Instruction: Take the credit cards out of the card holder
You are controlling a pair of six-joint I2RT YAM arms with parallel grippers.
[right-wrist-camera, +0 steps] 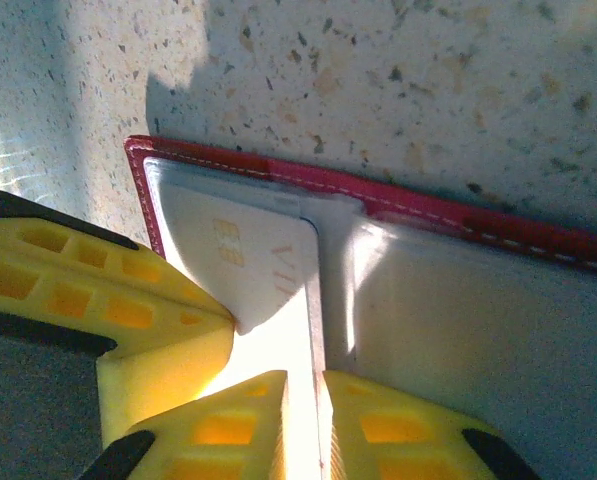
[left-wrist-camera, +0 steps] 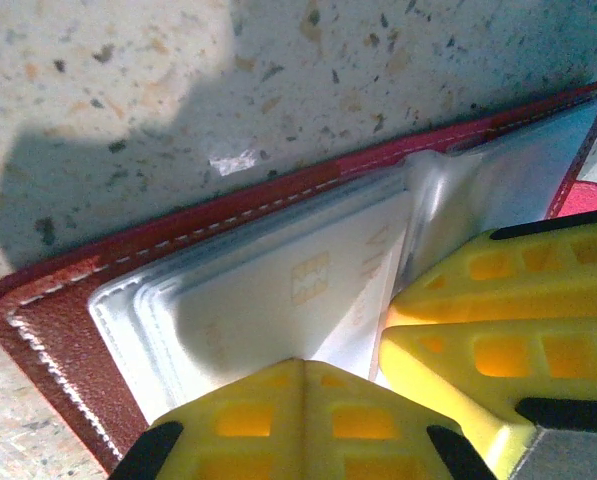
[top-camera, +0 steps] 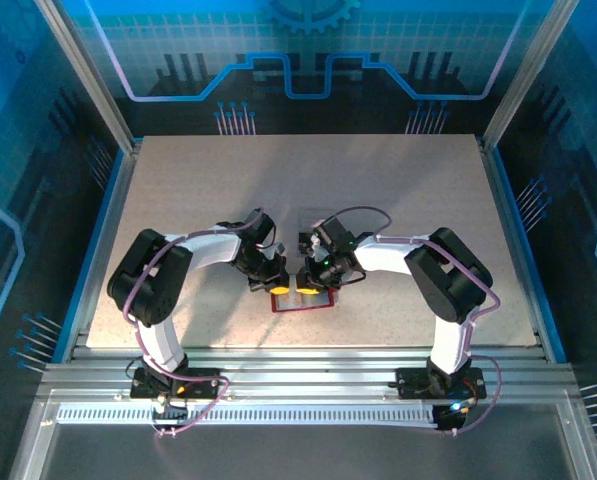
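Yellow fingers of the left gripper (left-wrist-camera: 303,372) sit pressed together with no gap, their joined tip resting on the clear pocket of the card holder (left-wrist-camera: 58,320). The right gripper (right-wrist-camera: 306,388) comes in from the opposite side, its tips almost meeting the left gripper's. Its fingers are nearly together, with a small gap between them over the edge of a card by the fold, while the pages to either side lie flat.

From above, the holder lies open on the speckled table (top-camera: 398,200), directly under both sets of fingertips. Its long axis runs from one gripper to the other, parallel to the table's near edge, and its red stitched border reaches a little past the fingers toward the arm bases. The red outer cover faces down and the pale sleeves face up.

One pale card (left-wrist-camera: 298,280) lies in the pocket beneath the left gripper's tip, seen through the plastic. A chip and faint raised lettering are visible on its face. Its long side follows the holder's stitched edge, and it is fully seated in the sleeve, with one corner just beside the fold. More sleeve edges are stacked around it.

Whether the flat pocket on the right gripper's side holds anything cannot be told, as it reads only as a pale grey sheet.
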